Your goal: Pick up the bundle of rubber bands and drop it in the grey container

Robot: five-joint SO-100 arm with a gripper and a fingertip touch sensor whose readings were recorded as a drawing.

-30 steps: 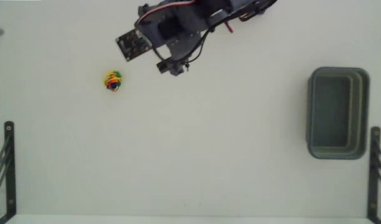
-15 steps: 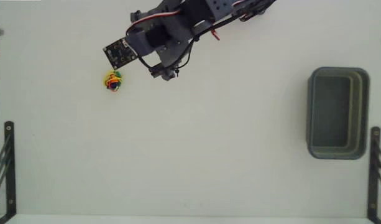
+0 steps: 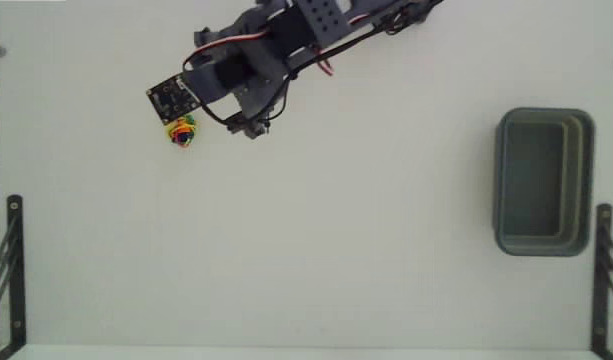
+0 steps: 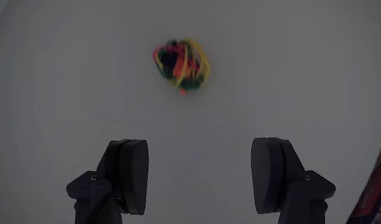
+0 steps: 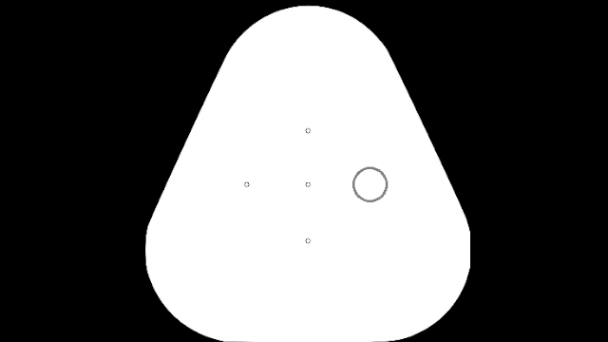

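Note:
The bundle of rubber bands (image 3: 182, 131) is a small yellow, red, green and blue clump on the white table at the upper left of the fixed view. The arm (image 3: 276, 50) reaches down from the top edge, and its wrist camera board (image 3: 171, 97) hangs just above the bundle. In the wrist view my gripper (image 4: 199, 168) is open, with nothing between its two dark fingers (image 4: 131, 168); the bundle (image 4: 182, 64) lies a little ahead of them, roughly centred on the gap. The grey container (image 3: 543, 181) stands empty at the far right.
The table (image 3: 336, 250) is plain white. Black metal brackets stand at its lower left (image 3: 11, 270) and lower right (image 3: 604, 275) corners in the fixed view. A wide stretch of table separates the bundle from the container.
The arm has swung left and slightly down across the three frames, bringing the wrist camera board from right of the bundle to just above it. The bundle has not moved.

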